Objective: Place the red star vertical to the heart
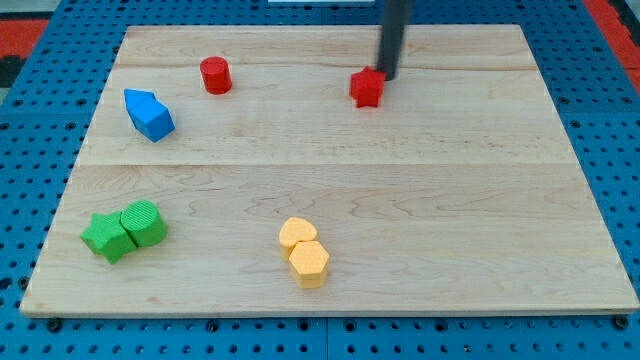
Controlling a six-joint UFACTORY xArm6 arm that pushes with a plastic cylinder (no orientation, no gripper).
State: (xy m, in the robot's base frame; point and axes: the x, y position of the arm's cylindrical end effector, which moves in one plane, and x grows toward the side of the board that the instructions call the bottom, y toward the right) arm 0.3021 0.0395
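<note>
The red star lies in the upper middle of the wooden board. My tip touches the star's upper right side. The yellow heart sits near the view's bottom centre, left of the star's column, with a yellow hexagon touching it just below.
A red cylinder stands at the upper left. A blue block lies at the left. A green star and a green cylinder touch at the lower left.
</note>
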